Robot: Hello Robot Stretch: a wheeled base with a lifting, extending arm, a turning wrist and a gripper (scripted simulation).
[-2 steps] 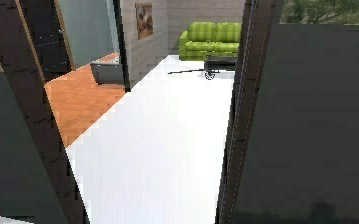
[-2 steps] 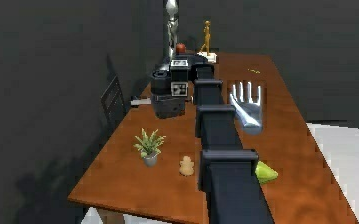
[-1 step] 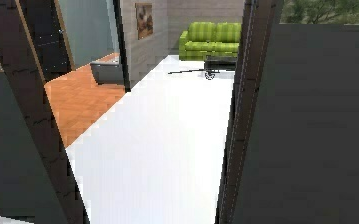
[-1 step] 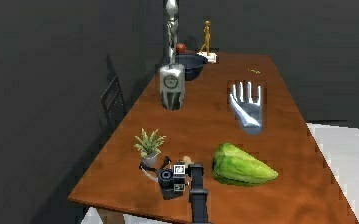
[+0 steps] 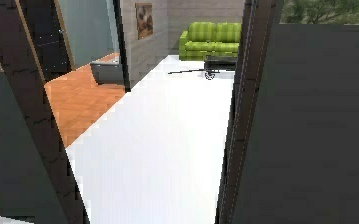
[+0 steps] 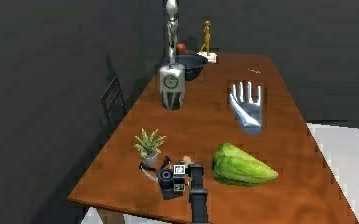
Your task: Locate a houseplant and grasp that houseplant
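In the arm side view a small houseplant (image 6: 149, 145), spiky green leaves in a pale pot, stands near the front left corner of a brown wooden table (image 6: 212, 135). The gripper (image 6: 157, 168) lies just below and right of the pot, over the tabletop. Its dark arm bar (image 6: 199, 203) rises from the bottom edge. I cannot tell whether it holds anything.
On the table are a green lettuce (image 6: 244, 165), a silver hand sculpture (image 6: 246, 105), a grey canister (image 6: 171, 86), a dark bowl (image 6: 191, 67) and two statuettes (image 6: 172, 22). A chair (image 6: 112, 100) stands at its left. Ahead, white floor (image 5: 162, 130) leads between dark frames to a green sofa (image 5: 210, 40).
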